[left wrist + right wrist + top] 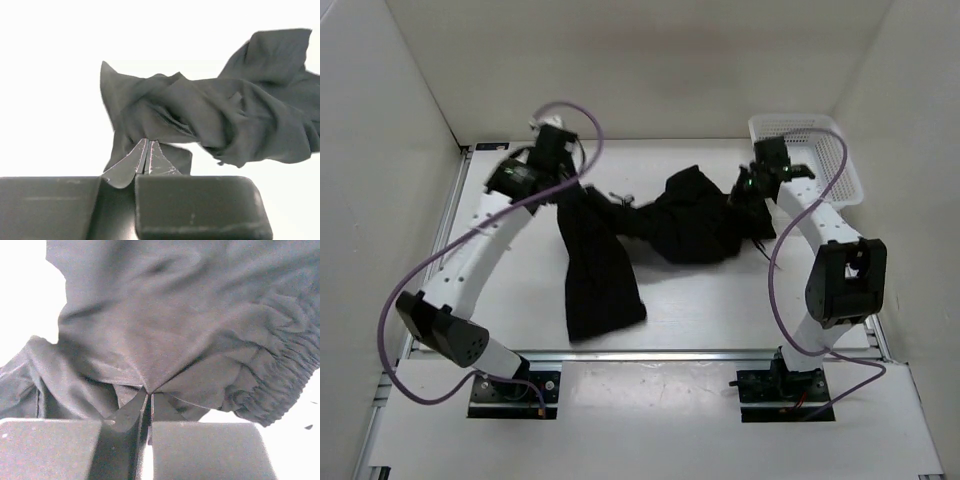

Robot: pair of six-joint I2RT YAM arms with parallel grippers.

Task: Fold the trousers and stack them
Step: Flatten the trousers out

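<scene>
The two pincers held the trousers up over the far middle of the white counter. They were a rumpled black mass with one leg hanging from the left pincer towards the near edge and the rest bunched and twisted towards the right. No fold had been made: the cloth lay in no flat rectangle, the legs were not laid together, and nothing was stacked. By my reading the task was at its opening stage, with the garment being taken up to spread it out. Flattening, every fold and the stacking were all left to do.

The white mesh basket stood in the far right corner, just beside the right arm and apart from the cloth.

The left pincer was pressed together on a thin edge of the trousers at their left end. Its wrist view showed cloth bunching up and away from its tips. The right pincer was likewise clamped on a fold of the trousers at their right end. The gathered elastic waistband showed just to the right of that grip, so I judged the right arm to hold the waist end.
</scene>
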